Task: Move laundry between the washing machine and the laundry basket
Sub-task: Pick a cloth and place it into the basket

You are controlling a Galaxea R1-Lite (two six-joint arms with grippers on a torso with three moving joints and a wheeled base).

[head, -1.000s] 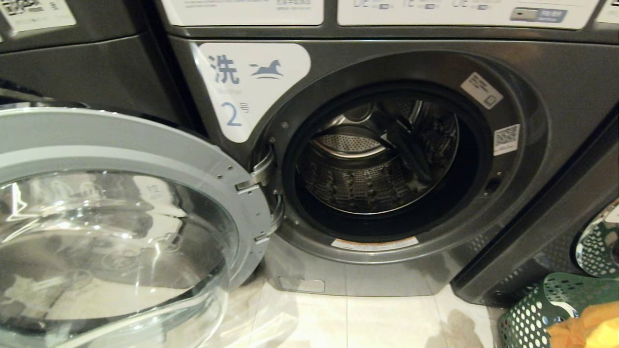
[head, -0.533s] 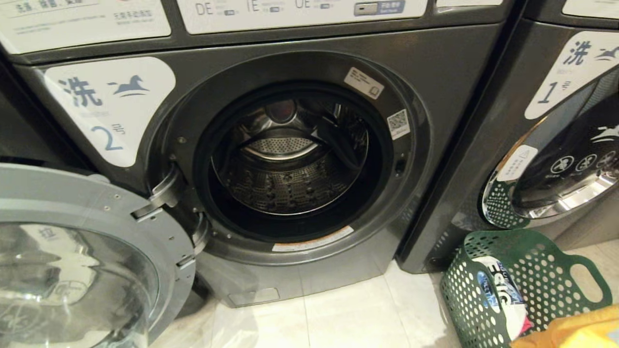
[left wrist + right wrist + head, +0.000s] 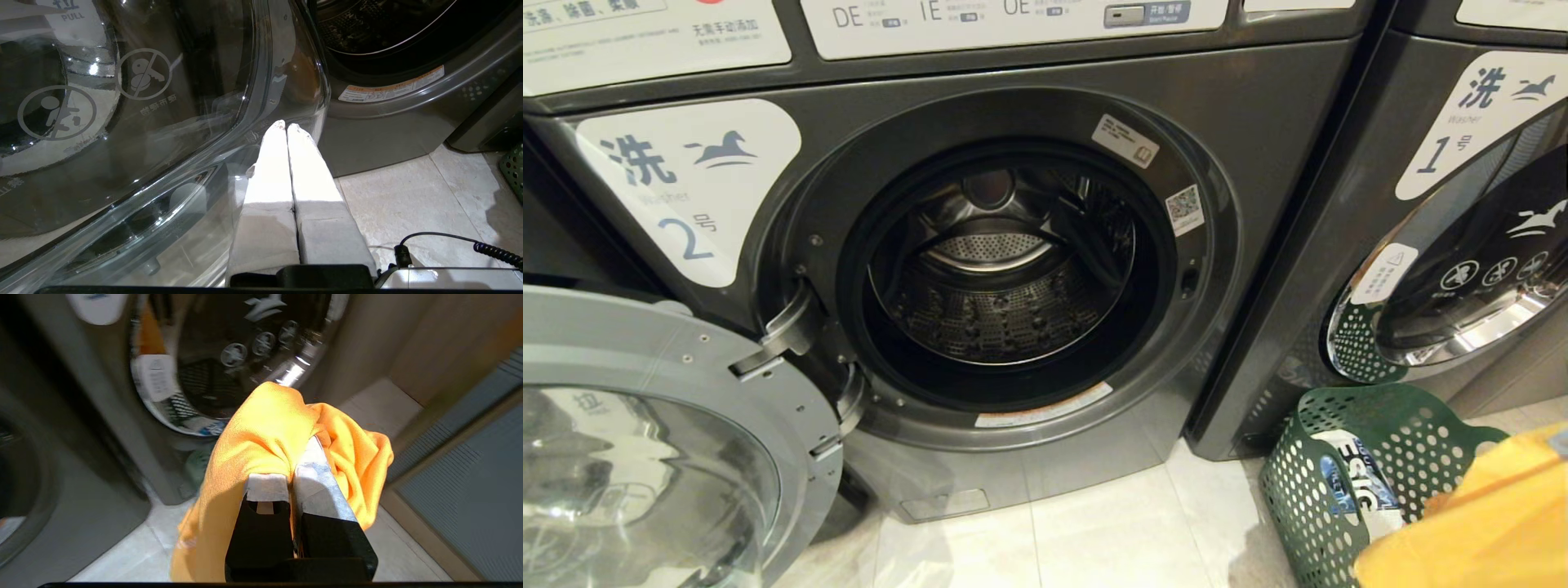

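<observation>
The left claw [image 3: 287,127] has two long, tapering fingers [image 3: 269,163] wrapped in white padding, greyer toward their base, set in a black mount. A black cable with a coiled section [image 3: 496,253] runs beside that mount. The right claw [image 3: 291,467] has black finger bodies [image 3: 261,535] of blocky shape, tipped with worn whitish-grey pads; one body shows a small slot.

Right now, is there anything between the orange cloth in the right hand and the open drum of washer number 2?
Nothing visible blocks it. The right hand is shut on the orange cloth, low on the right beside the green basket. The drum opening is clear, and the door is swung open to the left.
</observation>
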